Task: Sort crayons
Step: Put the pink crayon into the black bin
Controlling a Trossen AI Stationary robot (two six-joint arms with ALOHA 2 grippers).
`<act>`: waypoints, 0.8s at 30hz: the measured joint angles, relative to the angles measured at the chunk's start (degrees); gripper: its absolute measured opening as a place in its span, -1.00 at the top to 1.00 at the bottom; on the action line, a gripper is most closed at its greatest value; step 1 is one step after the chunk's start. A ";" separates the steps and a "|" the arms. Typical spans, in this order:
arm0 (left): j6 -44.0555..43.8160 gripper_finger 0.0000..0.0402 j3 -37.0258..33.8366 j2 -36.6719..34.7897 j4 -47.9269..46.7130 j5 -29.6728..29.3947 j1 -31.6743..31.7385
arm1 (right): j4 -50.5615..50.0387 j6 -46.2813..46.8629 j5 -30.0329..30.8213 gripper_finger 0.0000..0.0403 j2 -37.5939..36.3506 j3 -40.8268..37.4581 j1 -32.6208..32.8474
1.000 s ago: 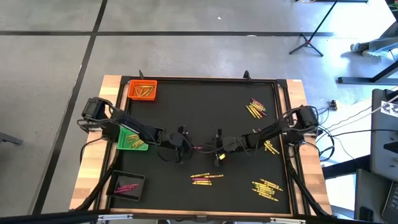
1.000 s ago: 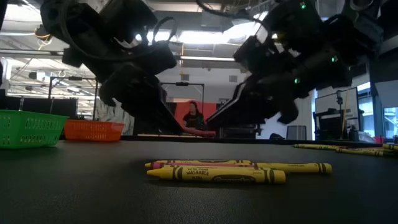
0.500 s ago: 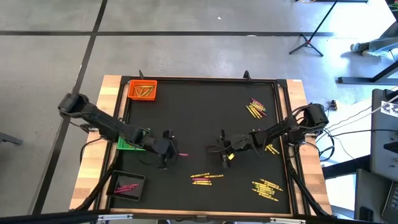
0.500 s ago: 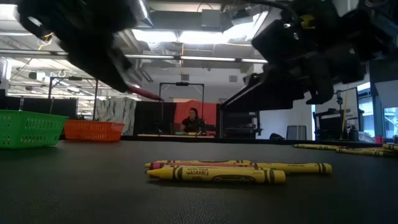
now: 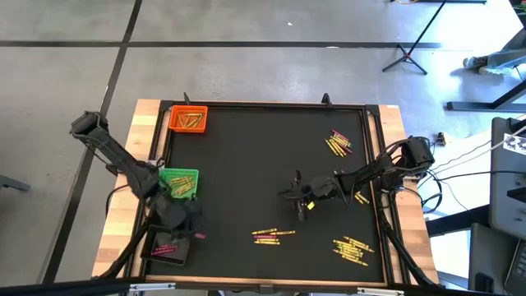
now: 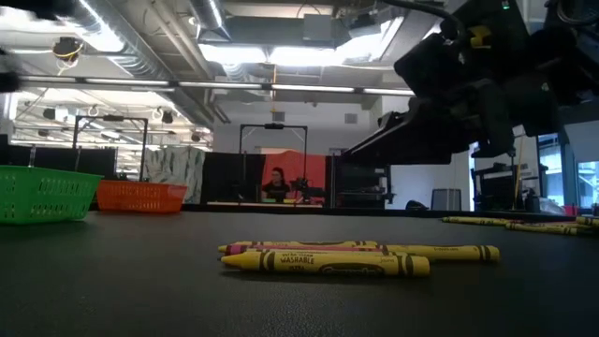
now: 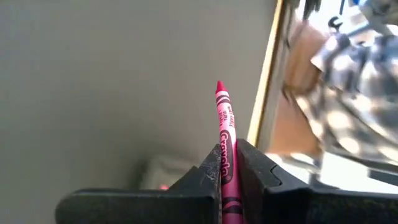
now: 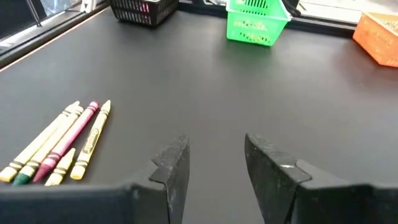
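Right now my left gripper (image 5: 197, 233) is clamped shut on a pink crayon (image 7: 225, 134), which stands out past my fingertips along their own line, tip forward. I hang at the near left of the mat, just beside the black tray (image 5: 168, 246), where other pink sticks lie. That tray is the relation that counts: it lies to my outer side, nearly under me, so I judge a short shift and a release should do. The green tray (image 5: 180, 182) sits just behind me and the orange tray (image 5: 188, 119) far back at the left corner.

My right gripper (image 5: 298, 200) hovers mid-mat with its jaws apart and nothing between them. The nearest loose crayons (image 5: 274, 235) lie toward the front from it, side by side, long axes running across the table; my right arm is plainly the closer one to them. More heaps lie at the right: one at the back (image 5: 338, 143), one near the front (image 5: 352, 247).

In the low view the front yellow crayon (image 6: 325, 264) reads "WASHABLE"; the pink one's wrapper seems to read "Crayola".
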 joint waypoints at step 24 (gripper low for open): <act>-35.12 0.72 0.00 0.22 -10.08 -6.16 -19.88 | -0.67 -0.70 -0.02 0.25 0.02 0.00 -0.04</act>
